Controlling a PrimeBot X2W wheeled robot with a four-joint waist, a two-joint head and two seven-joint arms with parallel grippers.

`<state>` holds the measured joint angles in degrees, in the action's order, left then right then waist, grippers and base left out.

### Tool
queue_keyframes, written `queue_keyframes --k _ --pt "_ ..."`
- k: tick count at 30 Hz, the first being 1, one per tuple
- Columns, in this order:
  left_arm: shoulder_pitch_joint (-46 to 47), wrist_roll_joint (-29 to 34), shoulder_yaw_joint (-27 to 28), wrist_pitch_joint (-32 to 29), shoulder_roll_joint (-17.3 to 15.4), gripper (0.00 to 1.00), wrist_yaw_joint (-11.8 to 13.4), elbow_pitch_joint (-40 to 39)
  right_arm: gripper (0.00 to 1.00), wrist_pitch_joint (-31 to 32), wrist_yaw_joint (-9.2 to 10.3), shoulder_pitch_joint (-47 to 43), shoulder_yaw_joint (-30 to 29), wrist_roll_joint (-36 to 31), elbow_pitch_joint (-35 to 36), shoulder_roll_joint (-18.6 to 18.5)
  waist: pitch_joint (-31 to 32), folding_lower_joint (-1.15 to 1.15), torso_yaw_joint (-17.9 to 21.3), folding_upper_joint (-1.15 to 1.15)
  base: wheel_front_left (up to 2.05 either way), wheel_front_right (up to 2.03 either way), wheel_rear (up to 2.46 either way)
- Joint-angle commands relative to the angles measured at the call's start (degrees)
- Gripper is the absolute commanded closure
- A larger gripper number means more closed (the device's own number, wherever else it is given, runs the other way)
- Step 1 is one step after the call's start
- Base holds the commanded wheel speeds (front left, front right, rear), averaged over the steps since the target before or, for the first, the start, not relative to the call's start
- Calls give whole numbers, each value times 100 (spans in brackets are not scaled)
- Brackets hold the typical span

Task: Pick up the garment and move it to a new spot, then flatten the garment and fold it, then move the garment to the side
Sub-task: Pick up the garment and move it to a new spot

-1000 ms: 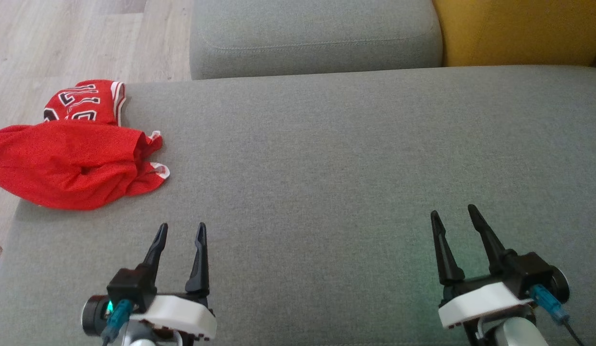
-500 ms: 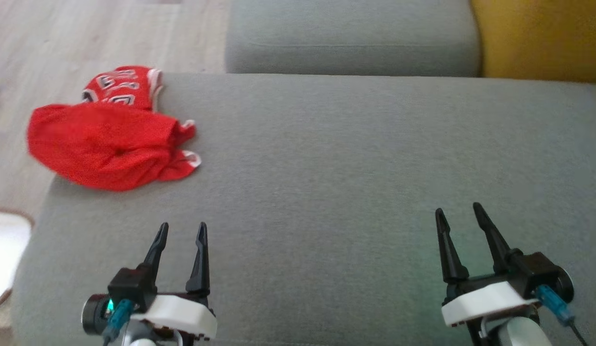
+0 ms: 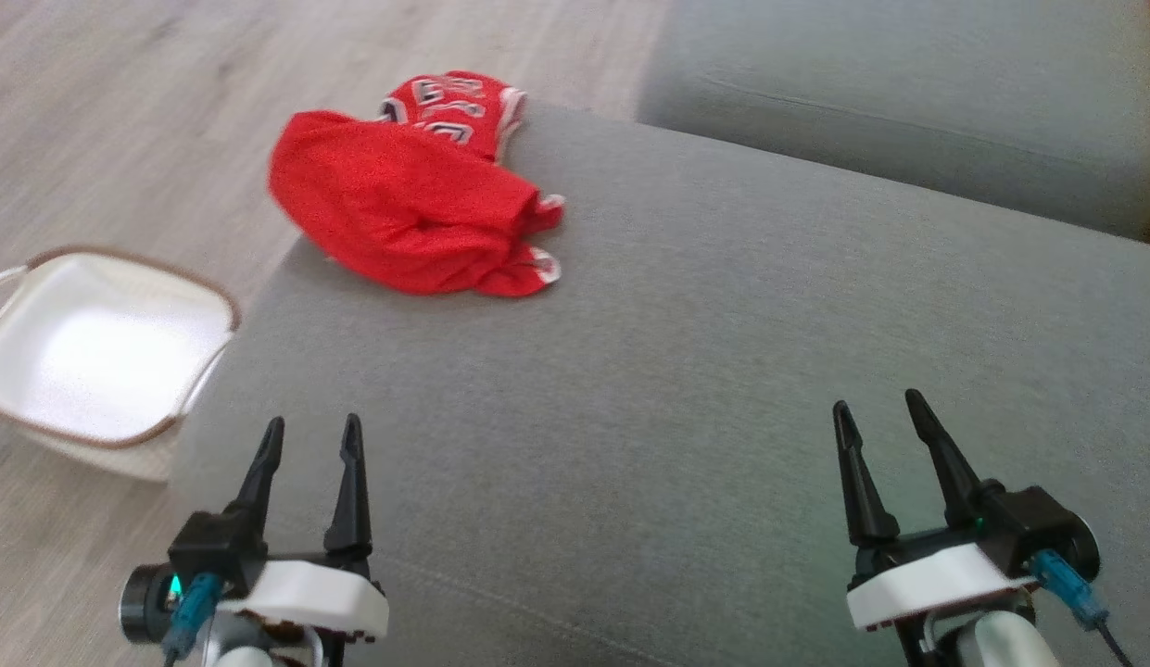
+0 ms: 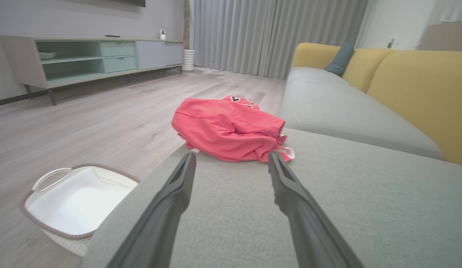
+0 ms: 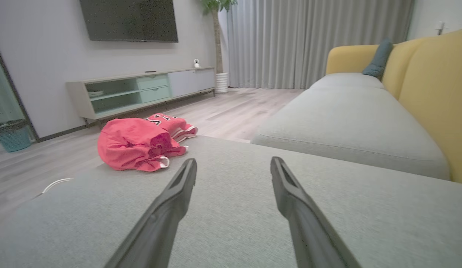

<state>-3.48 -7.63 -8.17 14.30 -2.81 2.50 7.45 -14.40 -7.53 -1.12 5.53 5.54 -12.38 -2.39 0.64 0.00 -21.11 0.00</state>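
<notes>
Pale wood-look plank floor (image 3: 120,111) spreads from nine to twelve o'clock in the head view; a broad grey fabric sofa seat (image 3: 723,371) takes the centre and right; a second grey seat cushion (image 3: 908,93) meets it at one o'clock; a white basket with a brown rim (image 3: 93,352) stands on the floor at nine o'clock, just beside the seat's edge.

In the right wrist view a dark television (image 5: 130,18) hangs on a grey wall (image 5: 37,56) at eleven o'clock; below it stands a low console (image 5: 141,89) with pale green drawers and open shelves; grey curtains (image 5: 290,41) hang full height at twelve o'clock, a white plant pot (image 5: 222,82) at their left foot; yellow backrests (image 5: 432,93) rise at three o'clock, a teal cushion (image 5: 378,57) leaning against them at the far end; a teal bin (image 5: 13,136) stands at nine o'clock; the light is soft and even.
</notes>
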Motion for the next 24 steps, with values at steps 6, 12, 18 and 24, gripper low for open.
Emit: queue_keyframes --k 6,12,18,24 --pt "143 56 315 70 -41 0 -17 -253 0 -60 4 201 166 13 196 -49 -61 0 -486 0 0 0 0" --pt "144 85 414 70 -83 0 -48 -261 0 -60 4 209 217 -8 211 -49 -128 0 -496 0 0 0 0" --pt "792 258 616 70 -514 0 -161 -209 0 -60 4 321 205 -152 243 -49 -416 0 -294 0 0 0 0" --pt "2158 454 555 -44 -1069 0 -500 354 0 -60 4 558 195 -386 334 -49 -993 0 56 0 0 0 0"
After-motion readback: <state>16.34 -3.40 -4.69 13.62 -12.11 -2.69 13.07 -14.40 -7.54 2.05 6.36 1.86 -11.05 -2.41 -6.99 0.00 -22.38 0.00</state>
